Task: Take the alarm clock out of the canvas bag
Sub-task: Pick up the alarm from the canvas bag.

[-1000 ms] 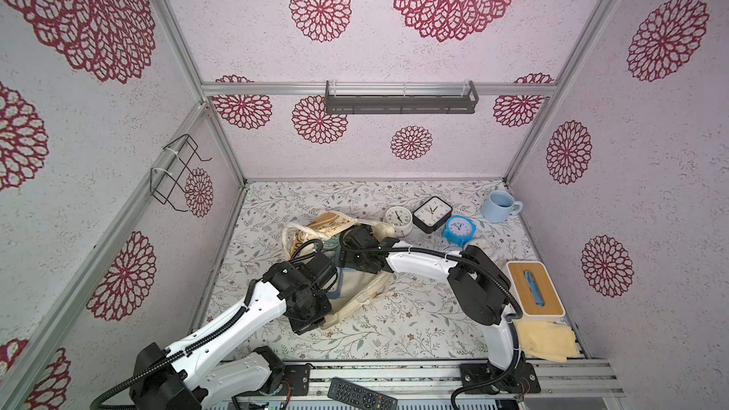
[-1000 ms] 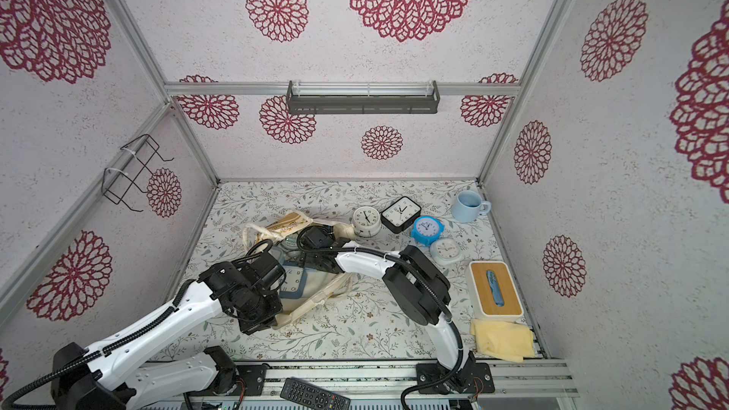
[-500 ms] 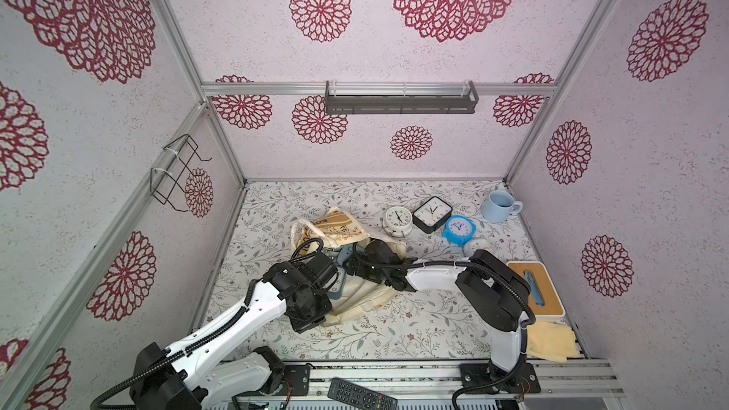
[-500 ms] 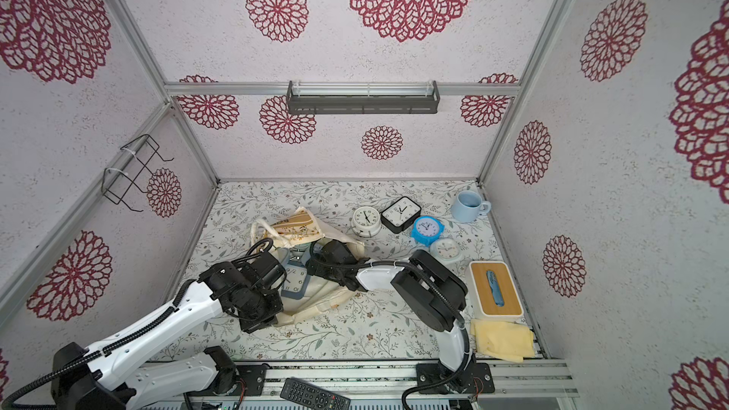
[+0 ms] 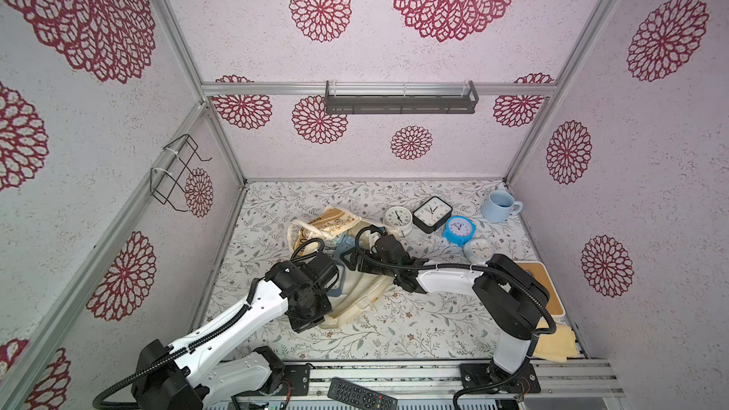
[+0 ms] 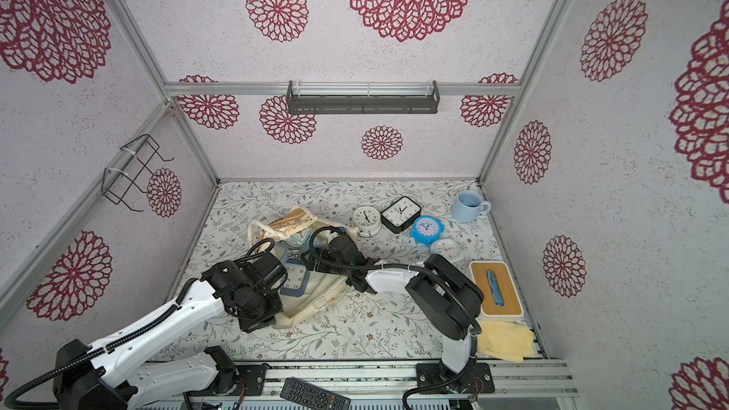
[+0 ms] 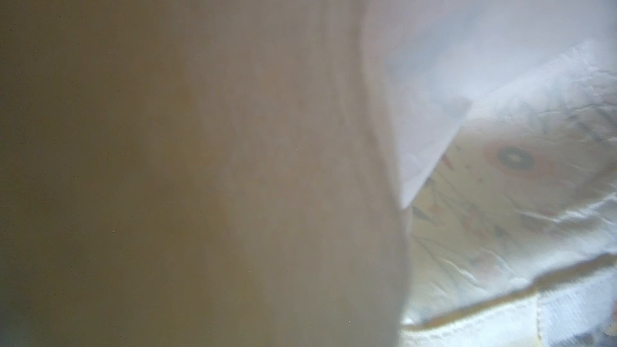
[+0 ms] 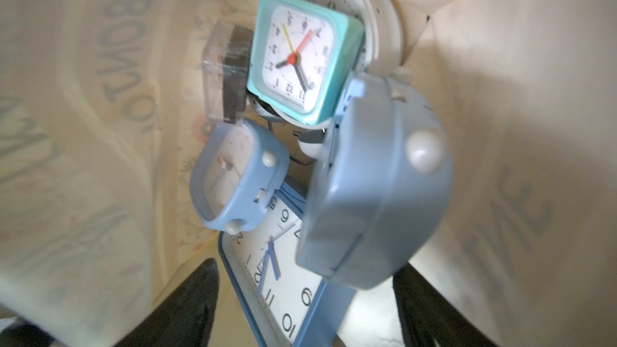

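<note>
My right hand (image 5: 344, 259) has risen from the twelve o'clock end of the canvas bag (image 5: 357, 297), where it sat a second ago beside the tan printed band (image 5: 335, 218). It now sits at the bag's mouth, pointing toward nine o'clock with the elbow folded back toward three. Its jaws stay spread wide and hold nothing.

The wrist camera now looks straight down the inside of the bag. A grey-blue round-backed alarm clock lies nearest, its corner reaching in between the fingers (image 8: 200, 292), with no pad touching it that I can see. Deeper in sit a blue-framed square clock, a small blue clock (image 8: 233, 175) and a teal square clock (image 8: 303, 58). All of them are still inside the cloth.

My left hand (image 5: 311, 315) has not moved. It is closed at the six o'clock edge of the bag, and cream fabric fills its camera. I take it to be pinning the cloth, though its fingers are hidden.

I read the shift as the reach ending and the grasp beginning. The next step is to ease forward a little and close on the grey-blue clock. The risk is catching the bag wall along with it.

On the table (image 5: 434, 329), a white round clock (image 5: 398, 219) and a black square clock (image 5: 432, 212) stand at one o'clock from the bag.
</note>
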You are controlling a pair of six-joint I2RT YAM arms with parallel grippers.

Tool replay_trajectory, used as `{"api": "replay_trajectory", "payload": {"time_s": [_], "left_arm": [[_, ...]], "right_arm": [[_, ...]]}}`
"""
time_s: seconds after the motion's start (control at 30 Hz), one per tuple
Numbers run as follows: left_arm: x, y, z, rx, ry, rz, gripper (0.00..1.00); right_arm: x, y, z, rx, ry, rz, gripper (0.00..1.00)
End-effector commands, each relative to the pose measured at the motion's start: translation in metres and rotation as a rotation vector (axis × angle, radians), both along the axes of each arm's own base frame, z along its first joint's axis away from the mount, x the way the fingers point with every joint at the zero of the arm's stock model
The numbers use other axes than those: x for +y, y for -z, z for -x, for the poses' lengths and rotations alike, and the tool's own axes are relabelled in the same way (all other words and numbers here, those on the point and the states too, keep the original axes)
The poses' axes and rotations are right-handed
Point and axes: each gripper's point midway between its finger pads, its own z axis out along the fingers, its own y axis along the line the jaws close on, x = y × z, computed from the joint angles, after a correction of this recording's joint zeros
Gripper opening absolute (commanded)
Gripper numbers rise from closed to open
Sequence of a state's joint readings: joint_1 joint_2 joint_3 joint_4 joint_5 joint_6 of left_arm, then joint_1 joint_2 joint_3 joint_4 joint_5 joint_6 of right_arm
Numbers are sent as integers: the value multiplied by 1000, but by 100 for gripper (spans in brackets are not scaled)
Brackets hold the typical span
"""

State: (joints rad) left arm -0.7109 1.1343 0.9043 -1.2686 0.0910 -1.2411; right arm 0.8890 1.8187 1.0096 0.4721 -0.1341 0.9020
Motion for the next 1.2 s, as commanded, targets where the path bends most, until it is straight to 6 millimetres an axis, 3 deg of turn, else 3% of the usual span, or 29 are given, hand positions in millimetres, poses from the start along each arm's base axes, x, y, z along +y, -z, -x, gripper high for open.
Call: {"api": "replay_trajectory", "payload": {"time_s": [0.0,0.27,0.43,0.63,0.77,0.97,1.17], "left_arm": [[4,2,7,30,12,-36,0],[3,2,7,28,19,-36,0],[3,1,6,22,17,-34,0],[1,3,6,26,23,-29,0],[0,4,5,25,27,-27,0],[2,1,6,14,21,-27,0],[1,1,5,13,25,-26,0]], "right_arm": [[1,-48,-21,-115,39,-83,84],[0,-5,-39,61,122,-33,85],[-12,29,-44,167,188,165,85],[-24,37,-46,221,242,266,86],[-33,54,-46,297,295,347,85],[-30,69,-50,326,303,370,77],[-26,67,-60,250,277,400,66]]}}
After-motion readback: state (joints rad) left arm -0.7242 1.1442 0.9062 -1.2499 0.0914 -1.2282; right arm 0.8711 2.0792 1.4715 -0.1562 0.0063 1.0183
